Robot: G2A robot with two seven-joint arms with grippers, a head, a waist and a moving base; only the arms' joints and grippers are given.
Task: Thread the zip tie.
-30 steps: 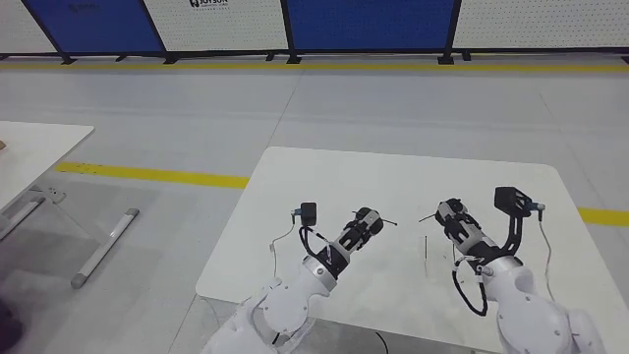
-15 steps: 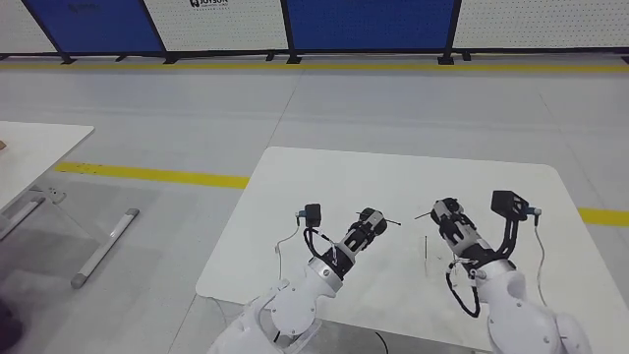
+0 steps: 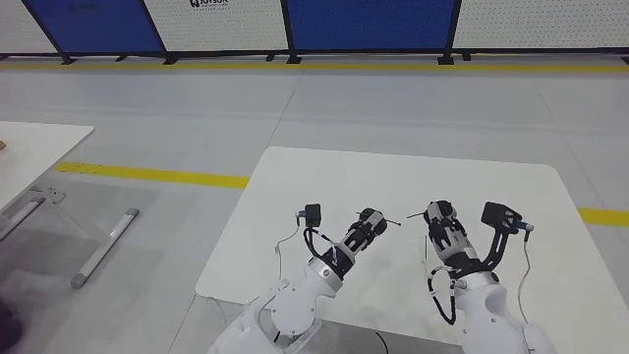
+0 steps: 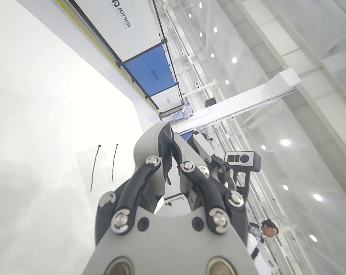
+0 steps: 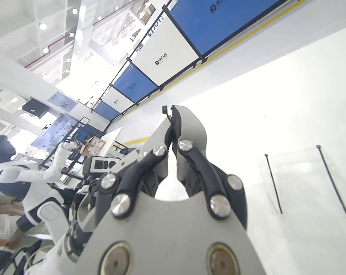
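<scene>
My left gripper (image 3: 371,219) (image 4: 170,133) hovers over the near middle of the white table (image 3: 393,172), shut on a thin black zip tie whose end (image 3: 391,222) pokes out toward the other arm. A short gap away, my right gripper (image 3: 435,213) (image 5: 173,115) is shut on a black zip tie, its small square head (image 5: 164,110) showing past the fingertips. A short black end (image 3: 421,217) sticks out toward the left gripper. I cannot tell whether both hold the same tie.
Two spare black zip ties (image 4: 95,167) (image 5: 273,183) lie side by side on a clear plastic sheet (image 5: 299,161) on the table, just nearer than the grippers (image 3: 426,254). The table's far half is bare white surface.
The right arm has shifted left, bringing its gripper closer to the left one. The left gripper has held almost still.
</scene>
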